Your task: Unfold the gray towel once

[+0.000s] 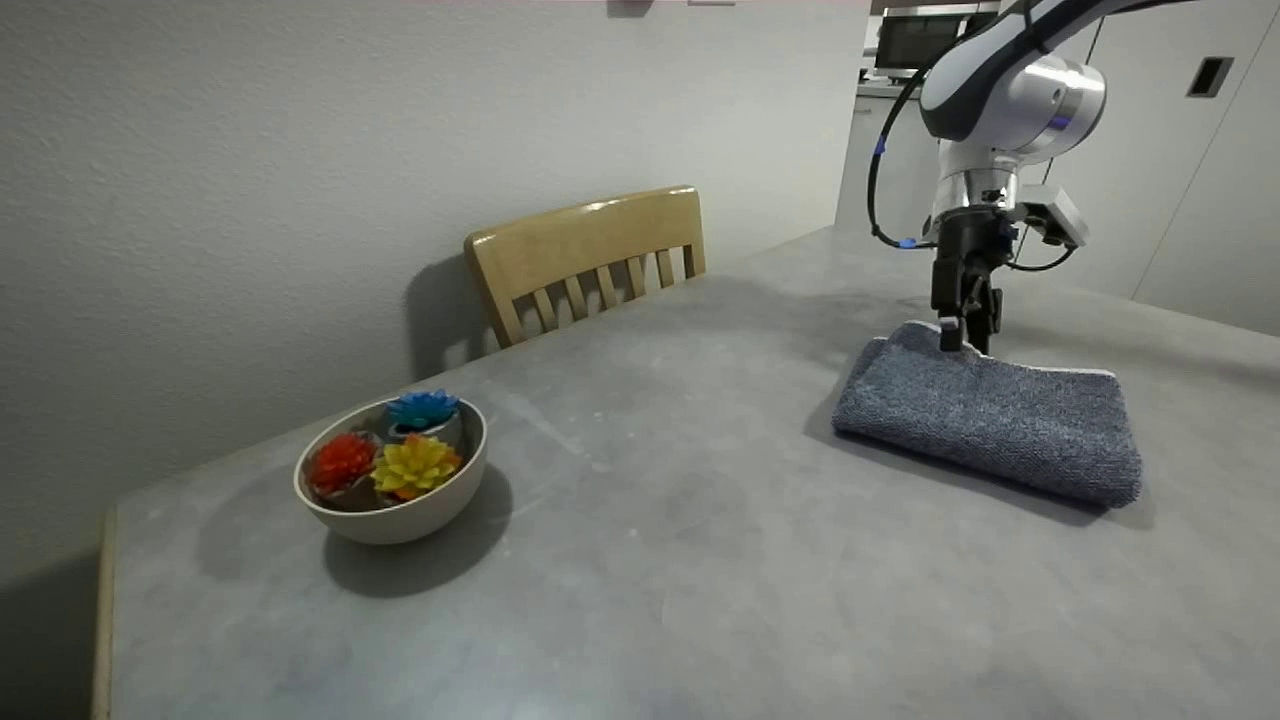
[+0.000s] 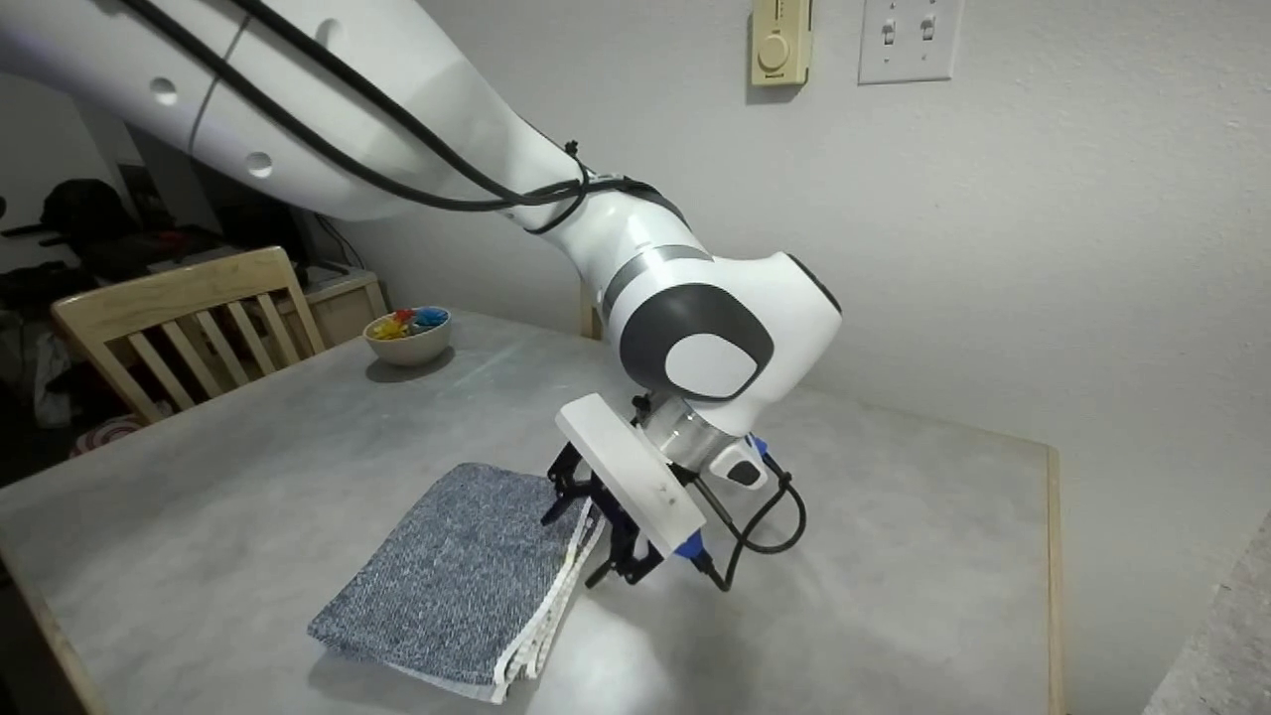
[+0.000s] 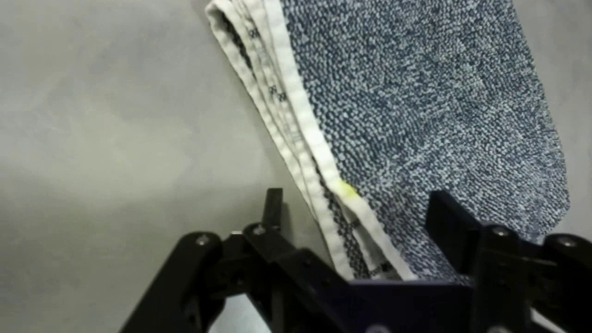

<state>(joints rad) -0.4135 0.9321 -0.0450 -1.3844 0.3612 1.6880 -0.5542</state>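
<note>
Towel point(image 1: 990, 425) is folded on the counter point(image 1: 640, 610), jaws well apart astride its hemmed edge, holding nothing. Layers sit so close they could pinch several, dragging the whole thing.

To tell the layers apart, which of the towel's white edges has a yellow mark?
The top edge, which borders the upper face of the towel in the wrist view; the lower edges show no yellow.

Wooden chairs point(image 1: 590, 235), a thermostat point(image 2: 780, 46) and light switches point(image 2: 909, 42) suggest a home.
</note>
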